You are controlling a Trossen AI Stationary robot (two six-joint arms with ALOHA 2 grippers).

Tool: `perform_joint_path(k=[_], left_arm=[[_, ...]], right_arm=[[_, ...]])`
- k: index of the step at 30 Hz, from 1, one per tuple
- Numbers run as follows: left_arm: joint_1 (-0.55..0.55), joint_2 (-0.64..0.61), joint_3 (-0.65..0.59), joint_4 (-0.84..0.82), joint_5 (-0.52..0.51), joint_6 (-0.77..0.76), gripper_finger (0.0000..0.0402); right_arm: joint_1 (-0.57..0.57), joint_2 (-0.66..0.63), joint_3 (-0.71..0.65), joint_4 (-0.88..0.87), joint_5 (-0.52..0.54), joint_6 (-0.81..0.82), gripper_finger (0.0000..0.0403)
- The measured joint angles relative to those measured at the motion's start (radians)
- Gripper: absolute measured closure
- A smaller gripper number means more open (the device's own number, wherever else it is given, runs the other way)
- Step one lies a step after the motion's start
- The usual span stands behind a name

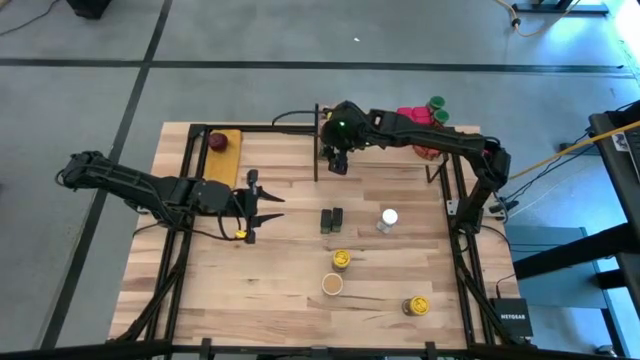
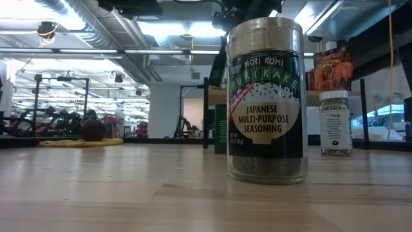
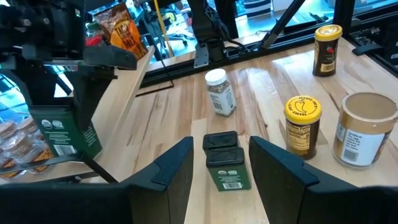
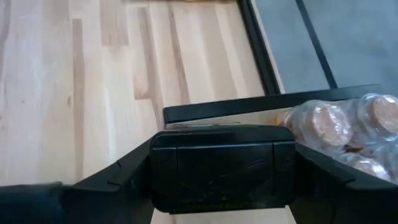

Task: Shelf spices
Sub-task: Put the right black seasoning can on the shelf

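My right gripper (image 1: 337,160) reaches over the table's far middle and is shut on a dark tin (image 4: 224,174) with a green label (image 3: 62,130), beside the pale wood shelf (image 3: 127,81) on its black frame. Red boxes (image 1: 410,115) and green-lidded jars (image 1: 437,104) stand on the shelf. My left gripper (image 1: 262,207) is open at the table's left, pointing toward two dark tins (image 3: 221,155) that lie side by side on the table. A white-lidded jar (image 1: 389,218), two yellow-lidded jars (image 1: 341,260) (image 1: 415,306) and a tan-lidded jar (image 1: 332,284) stand on the table. My right gripper pinches the dark tin by its top end (image 4: 224,146) between the two fingers (image 4: 124,174), coming from above and pointing down. The tin is upright below the fingers. Whether its lower end (image 3: 84,152) rests on anything, I cannot tell.
A dark red round thing on a yellow pad (image 1: 220,142) sits at the far left. Wrapped tan-lidded jars (image 4: 348,124) lie by the shelf. Black frame posts (image 1: 316,140) stand near the held tin. Bare tabletop lies between the left gripper and the two tins.
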Motion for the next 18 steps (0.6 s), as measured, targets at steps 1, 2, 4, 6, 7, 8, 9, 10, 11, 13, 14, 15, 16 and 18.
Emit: perform_joint_path(k=[1, 2, 4, 6, 7, 8, 9, 10, 11, 13, 14, 15, 16, 18], left_arm=[[0.000, 0.000, 0.000, 0.000, 0.000, 0.000, 0.0251], [0.000, 0.000, 0.000, 0.001, 0.000, -0.001, 0.0251], [0.000, 0.000, 0.000, -0.001, 0.000, -0.008, 0.0251], [0.000, 0.000, 0.000, -0.002, 0.000, -0.009, 0.0251], [0.000, 0.000, 0.000, -0.004, 0.000, -0.009, 0.0251], [0.000, 0.000, 0.000, -0.005, 0.000, -0.009, 0.0251], [0.000, 0.000, 0.000, -0.005, 0.000, -0.008, 0.0251], [0.000, 0.000, 0.000, -0.005, 0.000, -0.008, 0.0251], [0.000, 0.000, 0.000, -0.005, 0.000, -0.008, 0.0251], [0.000, 0.000, 0.000, -0.005, 0.000, -0.007, 0.0251], [0.000, 0.000, 0.000, -0.004, 0.000, -0.007, 0.0251], [0.000, 0.000, 0.000, -0.005, 0.000, -0.007, 0.0251], [0.000, 0.000, 0.000, -0.005, 0.000, -0.007, 0.0251], [0.000, 0.000, 0.000, -0.005, 0.000, -0.007, 0.0251]], right_arm=[[0.000, 0.000, 0.000, 0.001, 0.000, -0.004, 0.0124], [0.000, 0.000, 0.000, -0.003, 0.001, -0.009, 0.0124], [0.000, 0.000, -0.003, -0.008, 0.001, -0.019, 0.0124], [0.000, 0.002, -0.004, -0.006, 0.016, -0.024, 0.0123], [0.000, 0.002, -0.004, -0.004, 0.034, -0.022, 0.0123], [0.000, 0.002, -0.004, 0.001, 0.051, -0.017, 0.0123], [0.000, 0.002, -0.004, 0.006, 0.062, -0.012, 0.0123], [0.000, 0.002, -0.004, 0.010, 0.064, -0.010, 0.0123], [0.000, 0.002, -0.004, 0.011, 0.064, -0.010, 0.0123], [0.000, 0.002, -0.004, 0.010, 0.037, -0.023, 0.0123], [0.000, 0.002, -0.005, 0.007, 0.014, -0.044, 0.0123], [0.000, 0.002, -0.005, 0.008, 0.008, -0.057, 0.0123], [0.000, 0.002, -0.005, 0.016, 0.012, -0.069, 0.0123], [0.000, 0.002, -0.005, 0.026, 0.026, -0.071, 0.0123]])
